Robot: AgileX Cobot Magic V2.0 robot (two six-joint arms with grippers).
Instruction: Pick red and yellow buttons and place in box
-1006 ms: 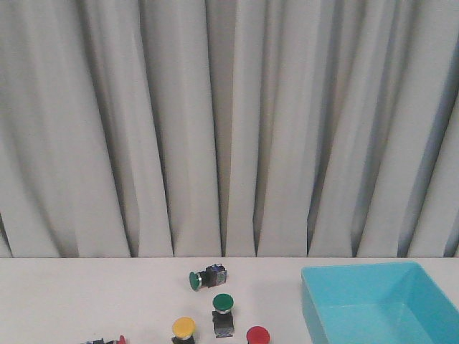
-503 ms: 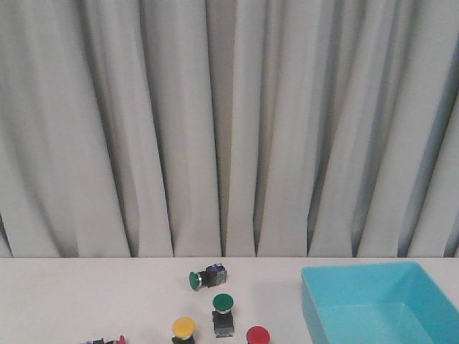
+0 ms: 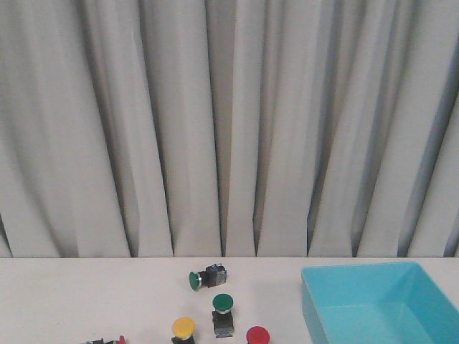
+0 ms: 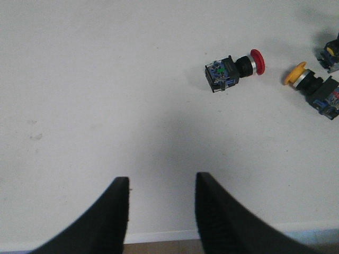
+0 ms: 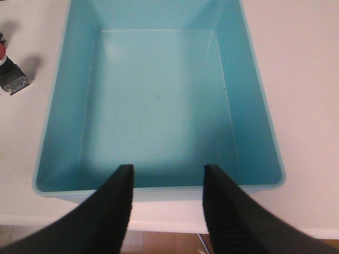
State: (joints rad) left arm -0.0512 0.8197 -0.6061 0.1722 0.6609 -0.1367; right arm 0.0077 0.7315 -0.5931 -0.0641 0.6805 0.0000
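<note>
The front view shows a yellow button [image 3: 183, 327] and a red button [image 3: 257, 335] standing near the table's front edge, and another red button [image 3: 118, 340] at the lower left. The cyan box [image 3: 373, 287] sits at the right and is empty. In the left wrist view a red button [image 4: 235, 70] and a yellow button [image 4: 312, 84] lie on their sides, well ahead of my open, empty left gripper [image 4: 161, 182]. My right gripper [image 5: 168, 172] is open and empty at the near rim of the box [image 5: 53, 106]. A red button [image 5: 10, 74] stands beside the box.
Two green-capped buttons stand behind the others, one on its side [image 3: 204, 277] and one upright [image 3: 223, 304]. A grey curtain [image 3: 229, 129] hangs behind the white table [image 3: 72, 294]. The table's front edge [image 4: 159, 235] shows below the left fingers. Part of another button body [image 4: 331, 50] shows at the frame edge.
</note>
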